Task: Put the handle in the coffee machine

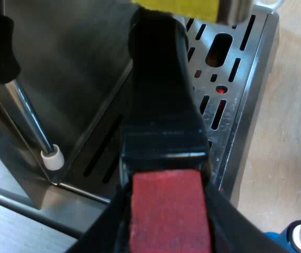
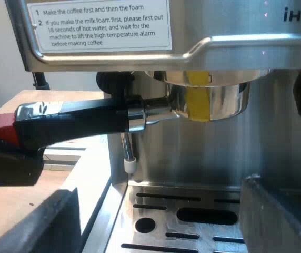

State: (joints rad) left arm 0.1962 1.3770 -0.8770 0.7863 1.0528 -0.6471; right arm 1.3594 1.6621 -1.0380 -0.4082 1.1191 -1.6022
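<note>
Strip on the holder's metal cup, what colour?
Yellow. The strip on the holder shows best in the right wrist view.

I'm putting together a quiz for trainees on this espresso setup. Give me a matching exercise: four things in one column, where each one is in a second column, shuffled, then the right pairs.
Things
1. Round metal holder with a yellow strip
2. Red end of the dark handle
3. Thin metal steam wand with a white tip
4. Blue round tamper

Places
A. On the light wooden table
B. Between the fingers of the left gripper
C. Up against the brew head
D. Hanging above a corner of the slotted drip tray

Pairs: 1-C, 2-B, 3-D, 4-A
</note>
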